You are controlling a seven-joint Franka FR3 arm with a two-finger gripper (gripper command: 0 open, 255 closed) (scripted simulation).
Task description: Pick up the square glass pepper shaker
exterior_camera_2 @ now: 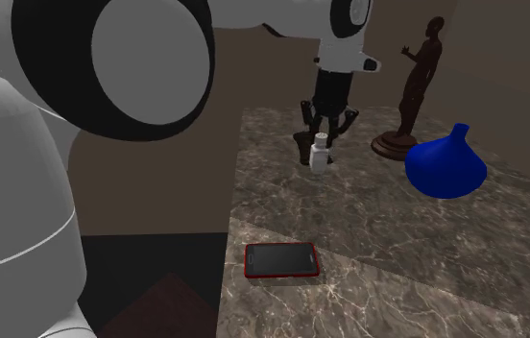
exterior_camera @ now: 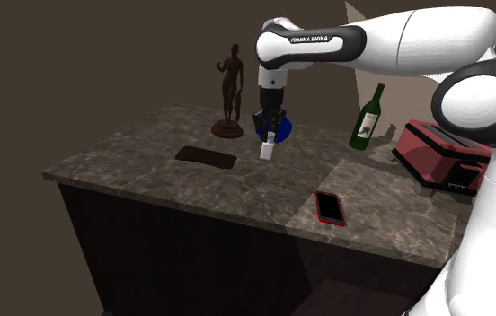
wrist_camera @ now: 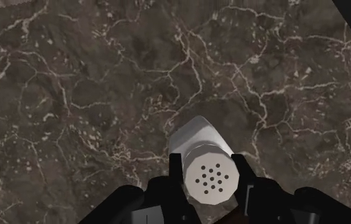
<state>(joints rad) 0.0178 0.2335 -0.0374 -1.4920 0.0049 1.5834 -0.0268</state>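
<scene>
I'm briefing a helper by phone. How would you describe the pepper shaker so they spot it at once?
Start at the dark veined counter, then find the brown statue near its far edge. Beside it the black gripper clasps the pepper shaker. It is a small bottle with a holed cap, and it is white, whereas the vessel nearby is blue.

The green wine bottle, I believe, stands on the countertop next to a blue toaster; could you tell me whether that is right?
Not quite: the toaster is red, not blue, as the shoulder view shows. The green wine bottle does stand on the countertop next to it.
</scene>
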